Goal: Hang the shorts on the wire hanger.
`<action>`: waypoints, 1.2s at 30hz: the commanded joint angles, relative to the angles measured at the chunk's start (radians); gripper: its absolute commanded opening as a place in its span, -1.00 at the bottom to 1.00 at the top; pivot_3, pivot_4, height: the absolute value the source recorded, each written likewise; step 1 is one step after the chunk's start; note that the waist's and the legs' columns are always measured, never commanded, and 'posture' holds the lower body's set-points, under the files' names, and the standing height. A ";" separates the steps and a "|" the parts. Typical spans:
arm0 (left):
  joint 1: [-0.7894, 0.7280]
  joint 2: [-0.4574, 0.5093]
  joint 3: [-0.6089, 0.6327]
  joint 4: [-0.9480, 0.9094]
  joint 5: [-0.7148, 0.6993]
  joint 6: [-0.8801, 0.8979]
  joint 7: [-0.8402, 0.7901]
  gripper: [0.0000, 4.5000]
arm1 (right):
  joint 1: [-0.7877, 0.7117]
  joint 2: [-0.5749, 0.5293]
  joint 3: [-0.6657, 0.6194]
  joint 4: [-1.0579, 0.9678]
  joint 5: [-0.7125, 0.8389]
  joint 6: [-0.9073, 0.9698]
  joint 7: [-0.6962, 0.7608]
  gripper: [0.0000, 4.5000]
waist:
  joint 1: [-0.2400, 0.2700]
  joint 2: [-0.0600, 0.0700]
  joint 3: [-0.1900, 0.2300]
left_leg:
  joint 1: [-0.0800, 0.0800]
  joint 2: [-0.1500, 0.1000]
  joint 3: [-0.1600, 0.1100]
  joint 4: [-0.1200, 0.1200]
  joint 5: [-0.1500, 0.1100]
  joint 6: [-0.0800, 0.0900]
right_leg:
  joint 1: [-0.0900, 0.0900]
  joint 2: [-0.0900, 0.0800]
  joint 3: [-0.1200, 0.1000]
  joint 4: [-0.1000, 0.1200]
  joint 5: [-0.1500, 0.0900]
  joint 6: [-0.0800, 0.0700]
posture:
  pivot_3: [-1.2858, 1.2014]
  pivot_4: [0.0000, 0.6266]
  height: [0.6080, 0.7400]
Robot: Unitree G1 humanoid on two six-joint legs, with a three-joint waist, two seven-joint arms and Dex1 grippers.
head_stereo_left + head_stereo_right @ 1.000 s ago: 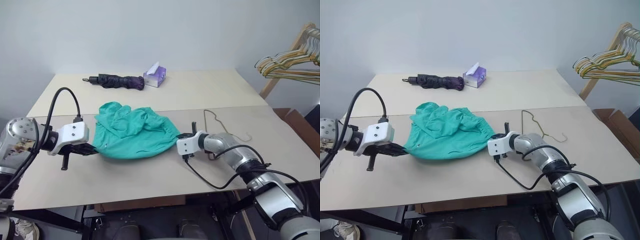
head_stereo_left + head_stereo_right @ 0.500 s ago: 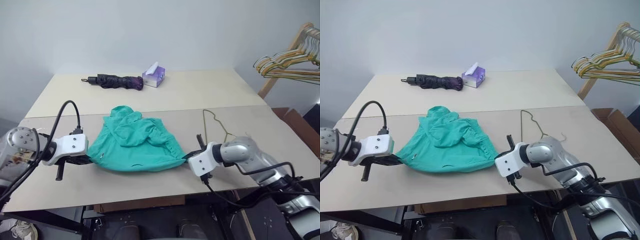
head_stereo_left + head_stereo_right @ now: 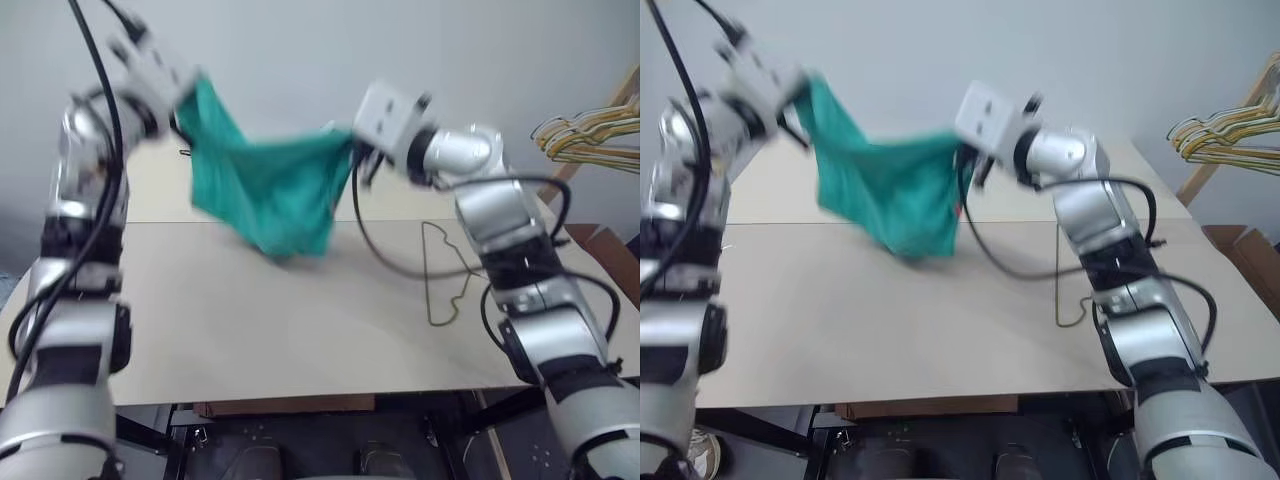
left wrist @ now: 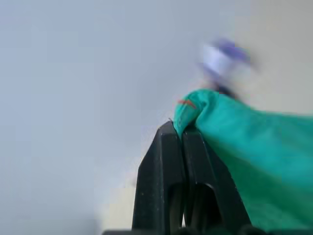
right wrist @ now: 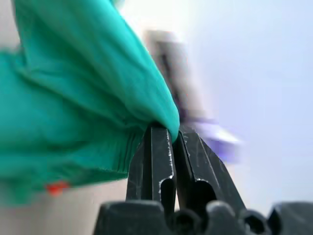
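We see the shorts [image 3: 270, 185] held up in the air above the table [image 3: 250, 320], stretched between the 2 grippers with the top edge sloping down from left to right and the loose fabric sagging below it toward the tabletop. The left gripper [image 4: 182, 131] has its jaws pressed together on one corner; the right gripper [image 5: 171, 134] pinches the other corner the same way. The wire hanger [image 3: 445, 270] lies flat on the table below the right arm, well apart from the shorts. A bunch of yellow-green hangers [image 3: 590, 125] hangs beyond the table's right edge.
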State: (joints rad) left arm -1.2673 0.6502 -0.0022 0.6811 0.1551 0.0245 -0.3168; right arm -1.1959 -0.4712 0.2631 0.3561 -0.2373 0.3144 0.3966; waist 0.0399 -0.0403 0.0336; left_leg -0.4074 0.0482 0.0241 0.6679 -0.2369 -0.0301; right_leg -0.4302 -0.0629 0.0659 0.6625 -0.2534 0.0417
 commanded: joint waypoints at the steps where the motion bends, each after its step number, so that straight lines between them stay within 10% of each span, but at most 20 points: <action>1: -0.088 -0.018 0.138 0.052 -0.082 -0.155 0.167 -1.00 | -0.077 -0.006 -0.152 0.074 -0.033 -0.093 -0.268 -0.97 | -0.002 0.000 -0.001 | -0.007 -0.002 0.001 -0.002 0.000 -0.002 | -0.009 -0.003 -0.001 0.002 0.000 0.000 | 0.08 -1.00 1.00; 15: 0.761 0.356 0.057 -0.617 -0.353 0.034 -0.750 -1.00 | 0.405 -0.199 0.056 -0.203 -0.137 -0.420 0.043 -0.97 | -0.113 0.003 -0.001 | 0.009 -0.011 0.005 -0.004 -0.006 0.015 | 0.009 -0.014 -0.005 -0.011 0.000 0.008 | 0.09 -1.00 1.00; 25: 1.177 0.520 -0.011 -0.791 -0.211 0.143 -0.828 -1.00 | 0.707 -0.326 0.232 -0.449 -0.062 -0.480 0.544 -0.97 | -0.074 0.003 0.000 | 0.024 -0.009 0.005 -0.004 -0.007 0.018 | 0.026 -0.012 -0.004 -0.013 -0.001 0.007 | 0.10 -1.00 1.00; 36: 1.428 0.709 0.098 -0.939 -0.193 0.210 -0.953 -1.00 | 0.733 -0.326 0.208 -0.472 -0.088 -0.490 0.618 -0.97 | -0.049 0.003 0.000 | 0.025 -0.006 0.008 -0.004 -0.007 0.018 | 0.027 -0.010 -0.006 -0.014 -0.001 0.006 | 0.10 -1.00 1.00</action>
State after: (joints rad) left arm 0.1460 1.3235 0.0410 -0.2534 -0.0596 0.2047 -1.2677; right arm -0.4578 -0.7801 0.5166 -0.1117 -0.3278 -0.1692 1.0042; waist -0.0092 -0.0377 0.0338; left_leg -0.3820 0.0423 0.0322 0.6639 -0.2441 -0.0123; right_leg -0.4036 -0.0732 0.0603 0.6485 -0.2540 0.0477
